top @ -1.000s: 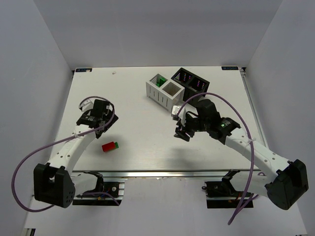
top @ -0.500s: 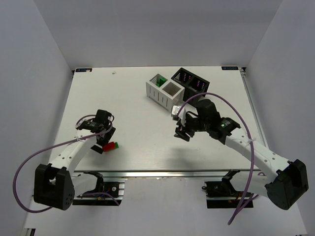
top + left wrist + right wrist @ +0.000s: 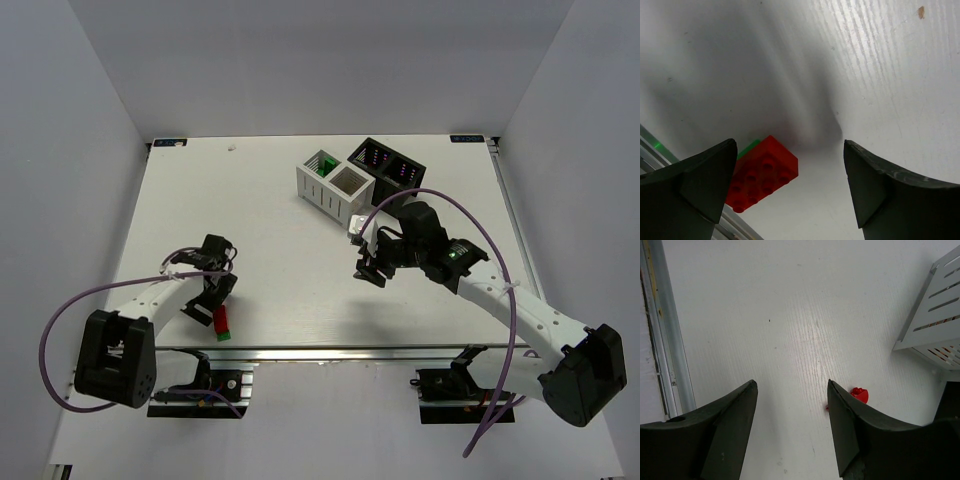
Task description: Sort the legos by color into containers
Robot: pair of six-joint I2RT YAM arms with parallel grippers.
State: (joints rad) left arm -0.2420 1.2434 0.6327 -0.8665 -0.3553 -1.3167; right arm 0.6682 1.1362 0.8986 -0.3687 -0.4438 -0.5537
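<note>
While my left jaws stand wide and hold nothing, the red lego (image 3: pixel 762 172) lies on the counter (image 3: pixel 880 75) close against the left finger (image 3: pixel 695 185) rather than midway. A green lego (image 3: pixel 751 147) touches its far end; whether the two are clipped together I cannot tell. Both lie at the near edge of the counter, just beside the metal rail (image 3: pixel 330 352).

To grasp well, I should shift sideways until the red lego is centred, square the pads to its long sides, lower, then close. A finger landing on top of it, or nudging it onto the rail, is the risk. If the green lego comes up with it, the two will need parting, being different colours.

My right jaws are partly open and empty above bare counter. A small red piece (image 3: pixel 859 394) lies just beside one finger. The white container (image 3: pixel 322 193), with green in one cell, and the black container (image 3: pixel 392 165) touching it stand well apart from the red lego. The right arm (image 3: pixel 480 285) reaches in near them.
</note>
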